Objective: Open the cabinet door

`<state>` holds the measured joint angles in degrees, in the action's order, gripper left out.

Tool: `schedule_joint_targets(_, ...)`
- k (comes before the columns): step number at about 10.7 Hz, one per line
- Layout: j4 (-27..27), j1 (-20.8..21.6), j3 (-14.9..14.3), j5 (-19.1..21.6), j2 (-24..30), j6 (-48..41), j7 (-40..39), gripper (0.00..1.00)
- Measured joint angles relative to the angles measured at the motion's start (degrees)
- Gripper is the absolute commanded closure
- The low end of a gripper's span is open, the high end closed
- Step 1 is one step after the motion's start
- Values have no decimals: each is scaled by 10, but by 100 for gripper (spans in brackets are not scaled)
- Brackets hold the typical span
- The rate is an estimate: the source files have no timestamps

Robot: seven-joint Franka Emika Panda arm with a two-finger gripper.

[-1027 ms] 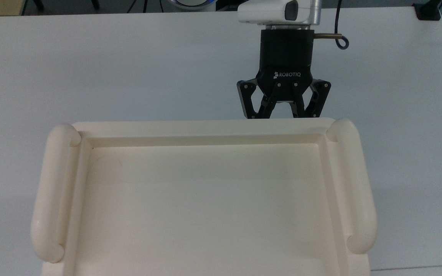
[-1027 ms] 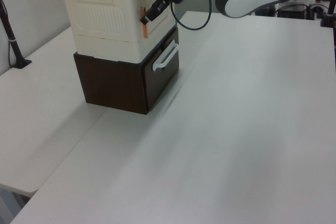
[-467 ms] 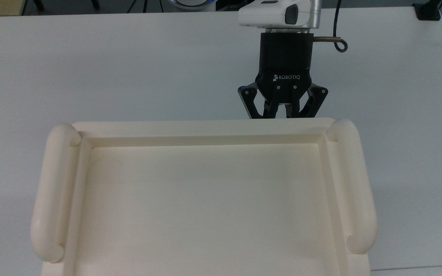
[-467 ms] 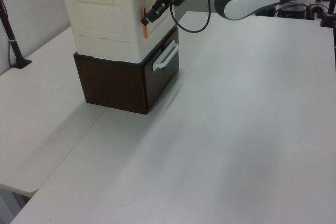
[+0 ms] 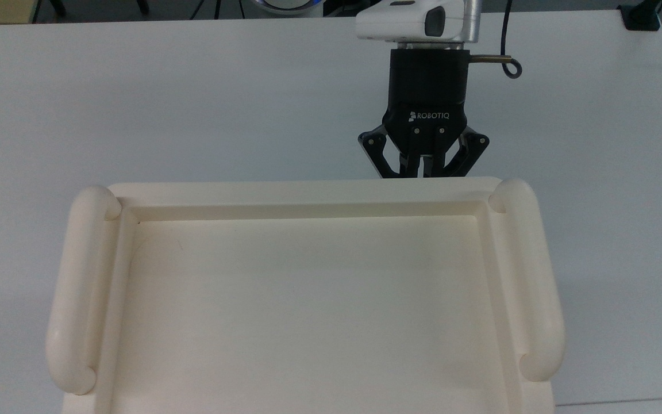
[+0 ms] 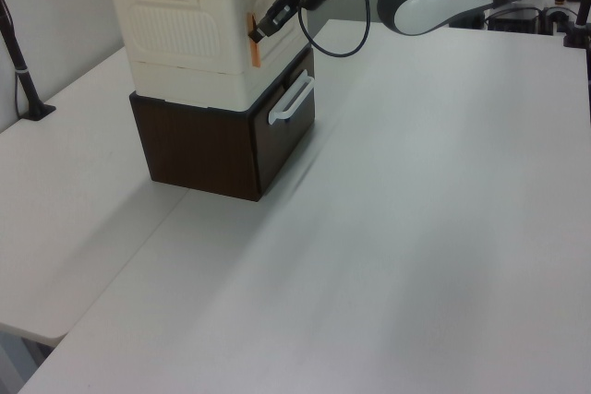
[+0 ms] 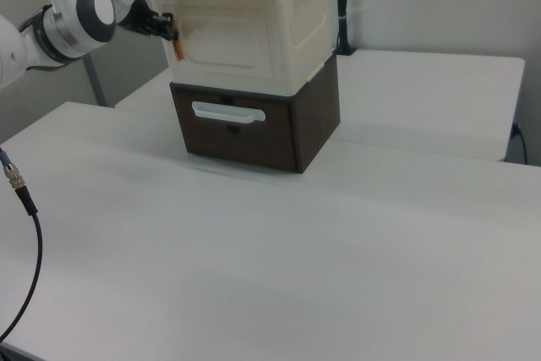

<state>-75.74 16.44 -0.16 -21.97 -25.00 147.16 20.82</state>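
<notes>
Here one cream cabinet (image 6: 199, 29) sits on top of one dark brown drawer unit (image 6: 222, 140), and that brown unit rests on the white counter (image 6: 416, 228). Seen in the top view, the cabinet's top is a recessed tray flanked by two rounded tube handles — one (image 5: 78, 287) at the top view's left, one (image 5: 535, 282) at the top view's right. One cabinet door (image 7: 228, 40) forms the cabinet's front face, lying flush with the cabinet body above the brown unit's single white pull handle (image 7: 228, 112). One end effector (image 5: 423, 169) presses up against the door's edge, at a small orange tab (image 6: 253, 39) on the cabinet's front corner — its two fingers (image 5: 412, 164) are drawn close together, seemingly pinching that tab. One black cable (image 6: 337, 20) loops off the arm beside the cabinet.
</notes>
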Motion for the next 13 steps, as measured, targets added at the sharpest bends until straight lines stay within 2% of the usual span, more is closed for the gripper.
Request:
schedule_joint_targets(3, -2, 0, 1, 0, 3, -7, 1, 93)
schedule_joint_targets(4, -1, 1, 3, 2, 7, -28, 2, 88)
schedule_joint_targets(5, -1, 3, 5, 6, 15, -57, 4, 81)
schedule_joint_targets(6, -1, 4, 7, 15, 24, -89, 4, 69)
schedule_joint_targets(7, -2, 4, 8, 26, 34, -124, 4, 43)
schedule_joint_targets(8, -2, 4, 9, 42, 42, -155, 4, 31)
schedule_joint_targets(10, -3, -2, 7, 76, 58, -228, 4, 16)
schedule_joint_targets(11, -3, -9, 6, 91, 66, -261, 4, 13)
schedule_joint_targets(12, -3, -15, 6, 98, 72, -289, 4, 2)
schedule_joint_targets(13, -3, -21, 6, 99, 76, -313, 4, 1)
